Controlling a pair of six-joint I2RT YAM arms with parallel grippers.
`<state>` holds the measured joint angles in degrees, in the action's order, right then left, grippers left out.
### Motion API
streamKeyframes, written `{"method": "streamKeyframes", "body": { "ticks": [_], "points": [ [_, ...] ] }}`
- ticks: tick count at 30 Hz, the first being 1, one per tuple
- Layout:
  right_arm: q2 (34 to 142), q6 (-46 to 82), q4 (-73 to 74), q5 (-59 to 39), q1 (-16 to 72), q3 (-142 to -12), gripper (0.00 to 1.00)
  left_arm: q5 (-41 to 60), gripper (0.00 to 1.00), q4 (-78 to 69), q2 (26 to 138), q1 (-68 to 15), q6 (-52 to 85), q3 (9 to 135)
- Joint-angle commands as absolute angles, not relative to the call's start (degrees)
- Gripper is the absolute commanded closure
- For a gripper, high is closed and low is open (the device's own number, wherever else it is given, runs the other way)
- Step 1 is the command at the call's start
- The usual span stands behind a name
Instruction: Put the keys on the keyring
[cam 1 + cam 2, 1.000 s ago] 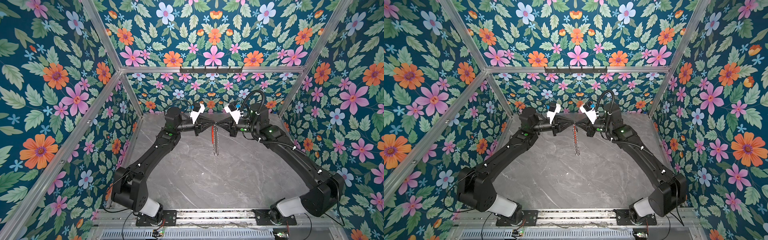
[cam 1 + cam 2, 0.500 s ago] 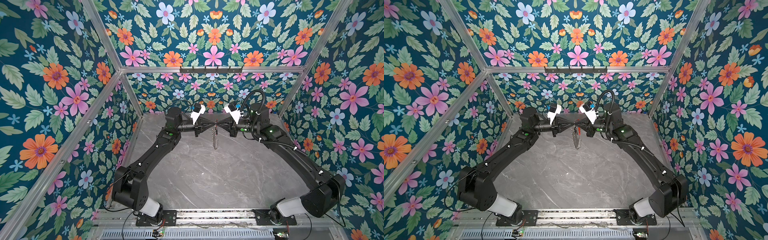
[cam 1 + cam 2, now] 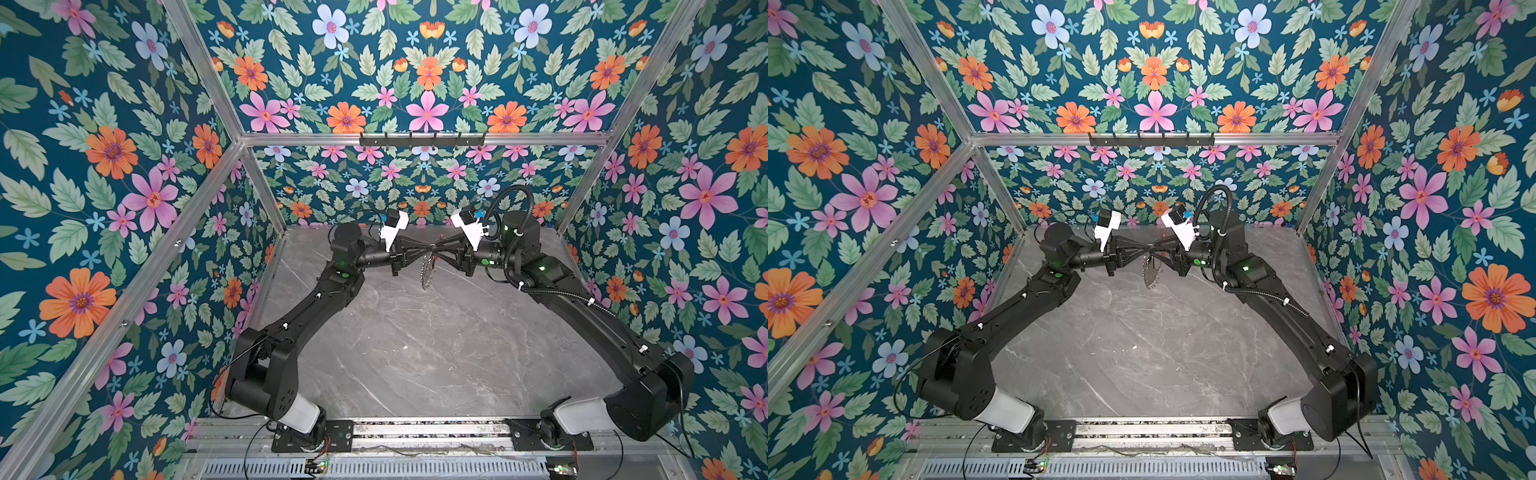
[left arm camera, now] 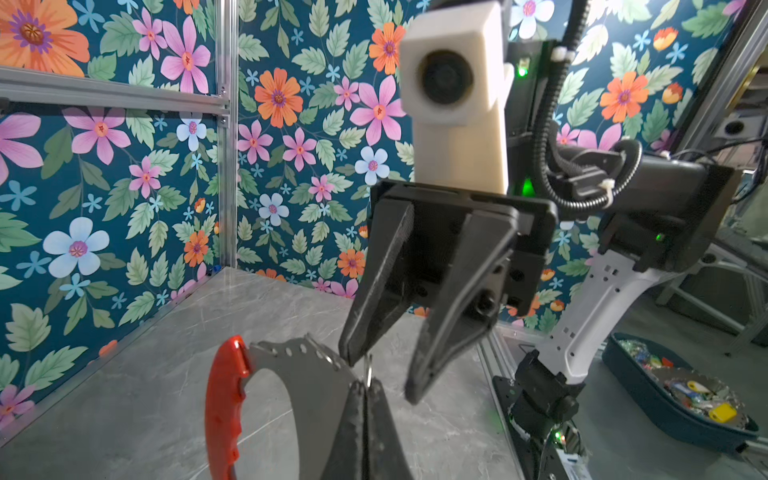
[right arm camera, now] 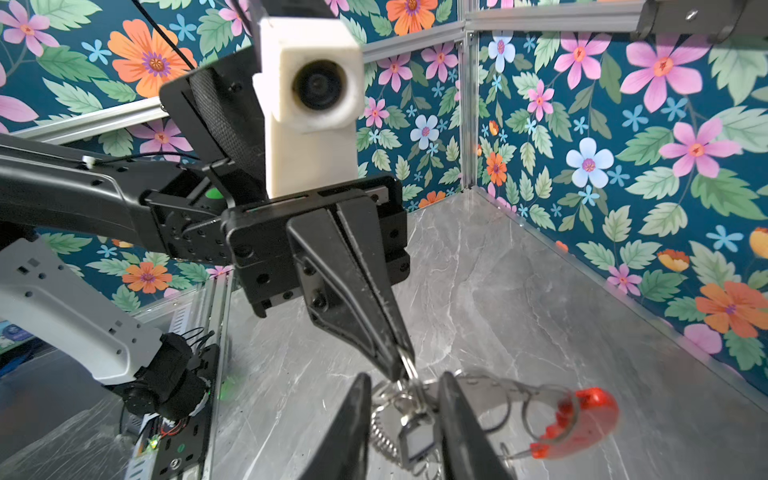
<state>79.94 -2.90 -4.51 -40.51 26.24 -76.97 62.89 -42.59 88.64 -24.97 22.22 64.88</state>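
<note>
Right wrist view: my left pincer (image 5: 401,368) clamps a keyring (image 5: 498,392) loop, my right pincer (image 5: 404,376) gapes around the keys (image 5: 415,446), which seemingly hang threaded already.

No writing, label, brand or number is legible on anything shown.

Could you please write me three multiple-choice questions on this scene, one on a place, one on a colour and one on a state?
1. Where is the keyring?
A) lying flat
B) hanging from the left gripper
C) out of view

2. What colour is the keyring's plastic bar?
A) blue
B) red
C) yellow

3. How is the right gripper?
A) open
B) shut on the keyring
C) shut on nothing

Answers:
1 B, the left gripper's closed tips pinch one of its loops.
2 B, the bar shows red in both wrist views.
3 A, its jaws stand apart in the left wrist view.
</note>
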Motion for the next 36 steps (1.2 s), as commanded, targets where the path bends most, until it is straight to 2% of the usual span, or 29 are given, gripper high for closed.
{"method": "streamKeyframes", "body": {
  "ticks": [1,9,18,27,29,33,36],
  "points": [
    [78.03,-0.07,1.44,-39.79,24.97,-74.37,0.69,59.64,1.00,-64.05,89.89,-24.87,35.79,63.46],
    [76.34,0.23,1.85,-41.50,23.73,-71.92,0.67,53.70,1.00,-84.98,93.03,-24.87,50.44,60.93],
    [79.87,1.85,3.09,-44.00,25.62,-75.35,0.62,49.11,1.00,-85.56,93.17,-25.13,50.84,59.93],
    [83.60,1.86,2.74,-44.56,27.57,-79.17,0.59,48.65,1.00,-86.13,93.87,-25.80,50.88,59.98],
    [84.54,2.01,2.73,-44.55,28.01,-80.04,0.65,48.55,1.00,-86.26,94.06,-25.92,50.83,60.16],
    [85.73,2.34,2.74,-43.96,28.96,-81.21,0.91,48.30,1.00,-86.66,94.56,-26.19,51.07,60.54],
    [86.19,2.46,2.83,-43.42,29.52,-81.71,0.98,48.07,1.00,-87.33,95.16,-26.45,51.50,60.80]
  ]
}}
